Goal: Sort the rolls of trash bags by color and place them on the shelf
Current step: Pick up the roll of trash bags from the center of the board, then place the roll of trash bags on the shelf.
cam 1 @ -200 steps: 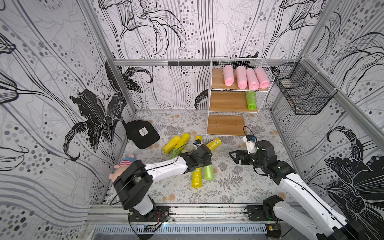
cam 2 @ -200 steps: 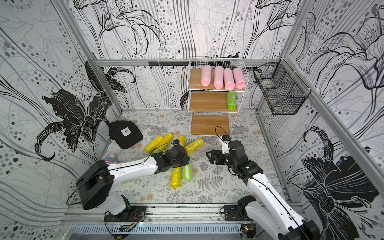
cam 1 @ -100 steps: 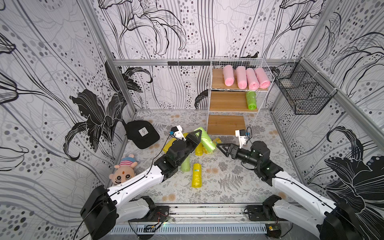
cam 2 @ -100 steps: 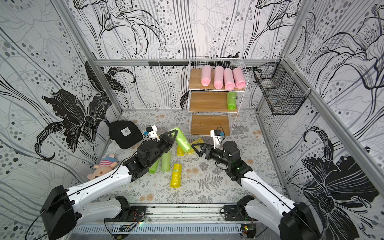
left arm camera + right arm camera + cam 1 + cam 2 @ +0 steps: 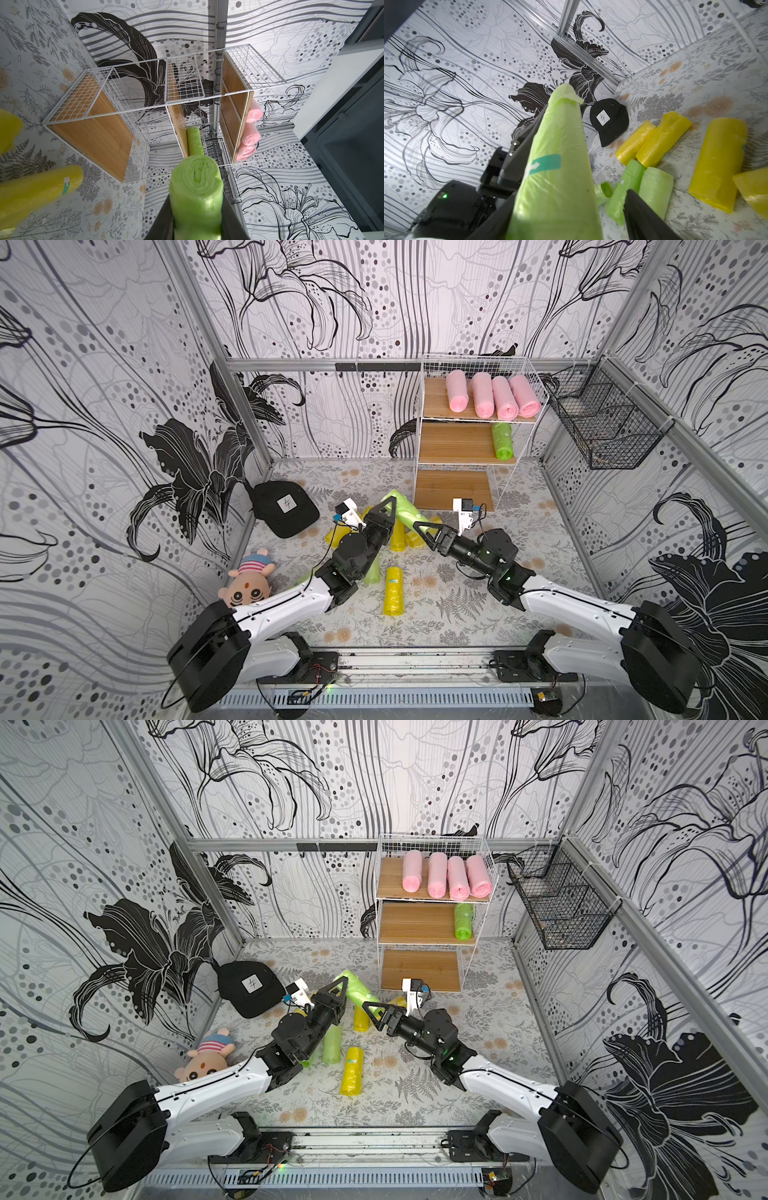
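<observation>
My left gripper [image 5: 388,506] [image 5: 341,986] [image 5: 196,199] is shut on a light green roll [image 5: 405,510] [image 5: 196,187] held slanted above the floor, in front of the shelf [image 5: 457,443]. My right gripper [image 5: 419,526] [image 5: 569,195] straddles that roll's other end [image 5: 556,166], near its teal label. One finger lies along it and the other stands apart, so it is open. Several pink rolls [image 5: 490,398] lie on the top board and one green roll [image 5: 502,441] on the middle board. Yellow rolls [image 5: 392,591] and green rolls [image 5: 372,572] lie on the floor under the arms.
A black cap [image 5: 284,508] lies at the left rear of the floor and a striped plush doll [image 5: 249,585] by the left wall. A black wire basket [image 5: 602,427] hangs on the right wall beside the shelf.
My left gripper has lifted the green roll from the floor pile and swung it up toward the shelf. My right gripper has moved in around the roll's far end, jaws narrowing.
</observation>
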